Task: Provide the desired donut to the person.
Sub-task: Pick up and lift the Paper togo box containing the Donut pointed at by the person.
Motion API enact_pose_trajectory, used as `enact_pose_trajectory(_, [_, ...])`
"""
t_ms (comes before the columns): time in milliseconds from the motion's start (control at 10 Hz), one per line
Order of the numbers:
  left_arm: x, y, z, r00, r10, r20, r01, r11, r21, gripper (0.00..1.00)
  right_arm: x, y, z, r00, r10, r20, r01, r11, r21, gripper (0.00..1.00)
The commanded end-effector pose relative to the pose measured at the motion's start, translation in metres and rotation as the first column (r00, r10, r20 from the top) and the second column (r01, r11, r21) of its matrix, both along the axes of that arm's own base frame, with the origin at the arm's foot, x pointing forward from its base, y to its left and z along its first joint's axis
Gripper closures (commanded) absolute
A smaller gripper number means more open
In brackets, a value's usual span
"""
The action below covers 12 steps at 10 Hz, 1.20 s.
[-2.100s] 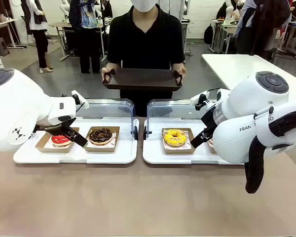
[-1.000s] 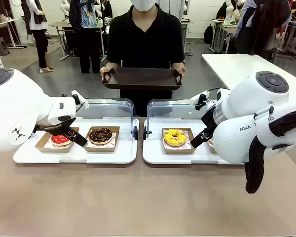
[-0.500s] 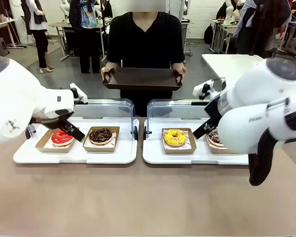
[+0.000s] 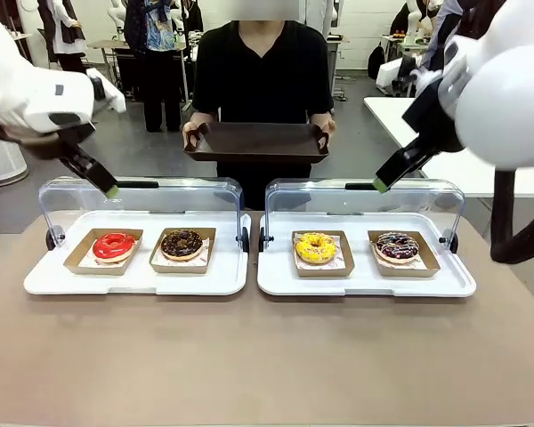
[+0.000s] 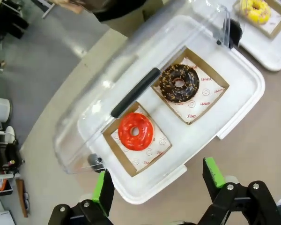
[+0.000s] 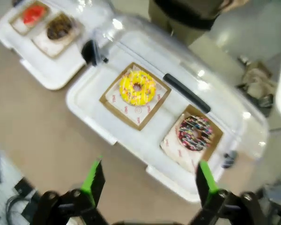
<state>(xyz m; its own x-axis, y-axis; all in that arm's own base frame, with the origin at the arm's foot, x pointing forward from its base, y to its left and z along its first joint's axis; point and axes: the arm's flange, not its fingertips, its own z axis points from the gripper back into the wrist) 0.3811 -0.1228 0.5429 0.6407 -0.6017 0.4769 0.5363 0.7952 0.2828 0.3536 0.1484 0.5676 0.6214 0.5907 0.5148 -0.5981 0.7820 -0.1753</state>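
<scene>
Four donuts lie in cardboard trays: red-glazed (image 4: 114,245), chocolate (image 4: 182,242), yellow (image 4: 316,247) and dark sprinkled (image 4: 397,245). The person (image 4: 262,62) stands at the far side and holds a brown tray (image 4: 256,142) with both hands. My left gripper (image 4: 108,186) hangs open, high above the left case. In its wrist view that gripper (image 5: 159,180) looks down on the red donut (image 5: 136,131) and chocolate donut (image 5: 179,83). My right gripper (image 4: 382,182) is open, raised over the right case; from its wrist the right gripper (image 6: 150,177) sees the yellow donut (image 6: 137,87) and sprinkled donut (image 6: 195,132).
Two white display cases (image 4: 133,283) (image 4: 365,283) sit side by side, their clear lids (image 4: 142,200) (image 4: 365,200) standing open toward the person. Bare brown table lies in front of them. A white table (image 4: 427,116) stands at the back right.
Both arms have lifted from low over the cases to well above them. The sprinkled donut, hidden behind the right arm before, now shows. The person and the tray stay put.
</scene>
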Motion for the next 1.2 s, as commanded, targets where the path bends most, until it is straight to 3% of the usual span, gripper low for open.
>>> enact_pose_trajectory(0, [-0.009,0.01,0.019,1.0,0.0,0.029,0.0,1.0,-0.001,0.0,-0.006,0.003,0.017,0.999,0.035,-0.002,-0.035,0.997,-0.073,0.0])
enact_pose_trajectory(200, [-0.022,0.014,0.034,0.998,0.017,0.055,-0.015,0.999,-0.029,0.0,-0.014,0.004,0.023,1.0,0.028,-0.001,-0.028,0.993,-0.113,0.0])
enact_pose_trajectory(300, [-0.035,0.009,0.034,0.995,-0.001,0.1,0.004,1.0,-0.023,0.0,-0.019,0.004,0.015,0.994,-0.005,0.105,0.029,0.974,-0.223,0.0])
enact_pose_trajectory(400, [-0.016,0.009,0.037,0.998,0.013,0.058,-0.012,1.0,-0.021,0.0,-0.013,0.006,0.027,0.999,0.032,-0.006,-0.033,0.998,-0.061,0.0])
enact_pose_trajectory(800, [-0.016,0.009,0.037,0.998,0.013,0.058,-0.012,1.0,-0.021,0.0,-0.015,0.005,0.027,0.999,0.028,0.016,-0.026,0.995,-0.101,0.0])
enact_pose_trajectory(900, [-0.019,0.009,0.034,0.998,0.01,0.057,-0.009,1.0,-0.019,0.0,-0.008,-0.005,0.025,0.996,0.083,-0.014,-0.084,0.995,-0.05,0.0])
enact_pose_trajectory(1100, [0.003,0.039,0.043,0.983,-0.18,0.017,0.18,0.959,-0.22,0.0,0.008,-0.035,0.029,0.972,0.233,0.037,-0.236,0.96,0.149,0.0])
